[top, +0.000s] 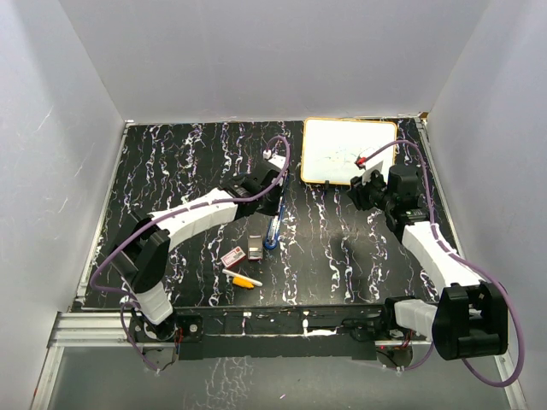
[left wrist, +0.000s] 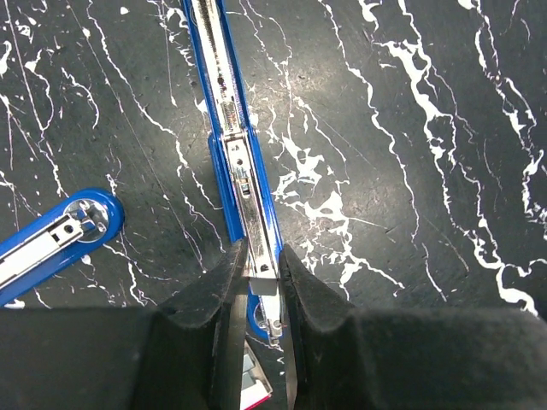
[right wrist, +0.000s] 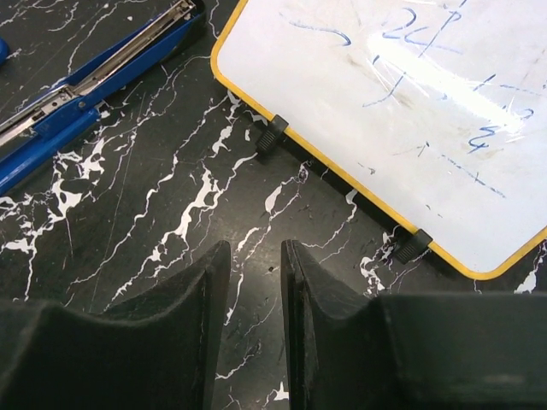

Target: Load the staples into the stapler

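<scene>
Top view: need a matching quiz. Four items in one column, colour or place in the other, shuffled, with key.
Items:
1. stapler
2. whiteboard
3. marker
4. staple box

Descriptions:
a. red and white, left of the stapler
b. yellow rim, far right of the table
c. blue, opened out
d. yellow and white, lowest of the four in view

Pairs: 1-c, 2-b, 3-d, 4-a

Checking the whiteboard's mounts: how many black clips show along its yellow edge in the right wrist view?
2 on the whiteboard: the left clip about a quarter of the way along the edge, the right clip near the corner. Others may sit out of view.
</scene>
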Motion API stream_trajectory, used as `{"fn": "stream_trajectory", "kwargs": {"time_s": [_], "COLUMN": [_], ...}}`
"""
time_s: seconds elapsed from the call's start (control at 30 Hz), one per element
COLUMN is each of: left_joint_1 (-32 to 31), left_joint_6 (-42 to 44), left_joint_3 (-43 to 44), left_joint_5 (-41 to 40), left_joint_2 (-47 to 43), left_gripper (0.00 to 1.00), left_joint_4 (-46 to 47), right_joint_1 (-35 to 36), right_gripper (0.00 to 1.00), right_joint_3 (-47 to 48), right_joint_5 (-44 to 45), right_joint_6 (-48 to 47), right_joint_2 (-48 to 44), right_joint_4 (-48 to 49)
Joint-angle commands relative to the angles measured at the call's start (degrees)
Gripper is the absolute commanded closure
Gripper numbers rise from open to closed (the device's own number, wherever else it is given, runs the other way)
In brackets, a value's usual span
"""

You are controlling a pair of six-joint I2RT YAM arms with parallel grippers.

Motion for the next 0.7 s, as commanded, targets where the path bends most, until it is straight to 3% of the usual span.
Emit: {"fn": "stream_trajectory", "kwargs": {"time_s": [0.0,0.23,0.67], "left_joint_1": [-0.4,-2.3,-3.1], "left_joint_6": [-5.2,-8.4,-7.0], "left_joint_3": [3.3,7.3,7.1], "left_joint_5": [-3.1,-8.8,-11.3], "left_joint_2": [0.7,3.5,6.4], "left_gripper": [1.00,1.00,1.00], "left_joint_4": [-3.8,-7.5,-6.0], "right_joint_1": [-0.8,-2.3,-3.1], "right_gripper": [0.67,0.65,0.64], "right_joint_3": [0.0,-0.3,-0.3], "right_joint_5": [-0.4,-1.0,-1.7], "right_joint_6": [0.4,0.4,0.2], "right_joint_2": [0.0,-0.8,-1.2], "right_joint_4": [2.5,2.4,2.3]}}
